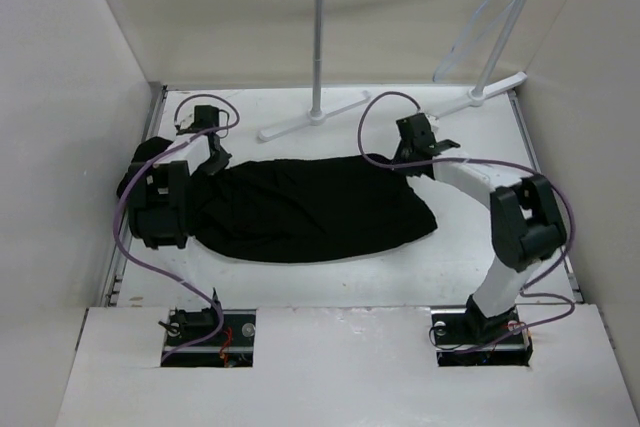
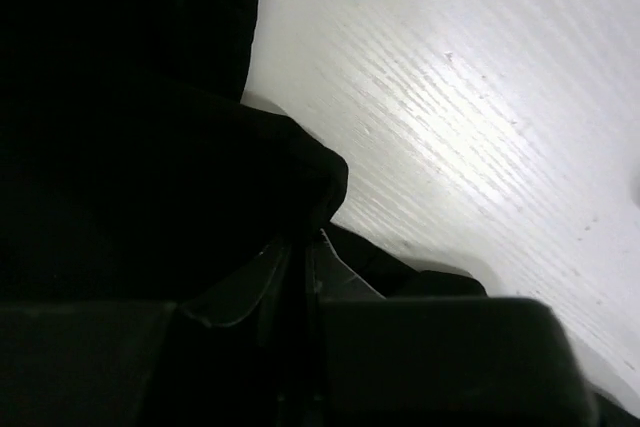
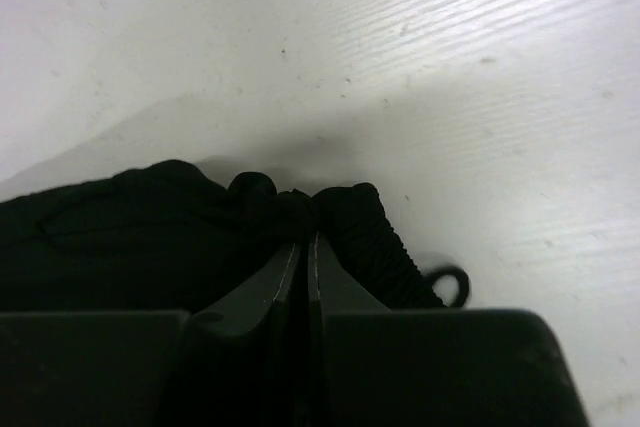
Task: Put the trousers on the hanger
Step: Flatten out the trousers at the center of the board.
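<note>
The trousers (image 1: 310, 209) lie flat on the counter (image 1: 470, 247), stretched between both pairs of fingers. The left fingers (image 2: 240, 297) and right fingers (image 3: 250, 297) are each pinched on bunched fabric at their tips. The hanger (image 1: 472, 32) hangs well beyond them.

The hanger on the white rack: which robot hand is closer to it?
Right. The right gripper pinches the right end of the trousers, on the same side as the hanger and in front of it. The left gripper clamps the left end, much farther away.
</note>
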You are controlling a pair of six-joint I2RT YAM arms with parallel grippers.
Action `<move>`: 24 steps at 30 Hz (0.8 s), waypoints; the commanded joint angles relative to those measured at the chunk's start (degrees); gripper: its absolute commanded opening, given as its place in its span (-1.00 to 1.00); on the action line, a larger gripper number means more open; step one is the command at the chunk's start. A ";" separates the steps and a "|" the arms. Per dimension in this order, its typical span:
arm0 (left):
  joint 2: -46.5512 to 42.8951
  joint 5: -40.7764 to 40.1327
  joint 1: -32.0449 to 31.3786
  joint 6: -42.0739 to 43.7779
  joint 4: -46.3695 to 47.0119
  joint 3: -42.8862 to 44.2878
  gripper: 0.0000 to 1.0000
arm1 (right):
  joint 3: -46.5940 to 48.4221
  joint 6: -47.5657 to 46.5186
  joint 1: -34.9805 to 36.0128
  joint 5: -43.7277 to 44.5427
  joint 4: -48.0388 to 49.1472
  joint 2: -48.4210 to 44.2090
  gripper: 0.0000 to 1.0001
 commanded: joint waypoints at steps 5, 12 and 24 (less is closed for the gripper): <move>-19.00 -4.68 -1.51 -5.09 5.04 -10.23 -0.94 | -15.45 5.03 0.12 11.57 1.80 -25.73 -0.84; -40.53 -9.52 -2.75 -5.88 0.05 -19.64 -0.94 | -26.55 7.94 3.37 14.46 -6.00 -50.16 -0.88; -53.33 -15.93 -8.36 -6.85 -11.06 -12.46 -0.92 | -22.17 6.98 -1.45 15.35 -16.95 -64.64 -0.90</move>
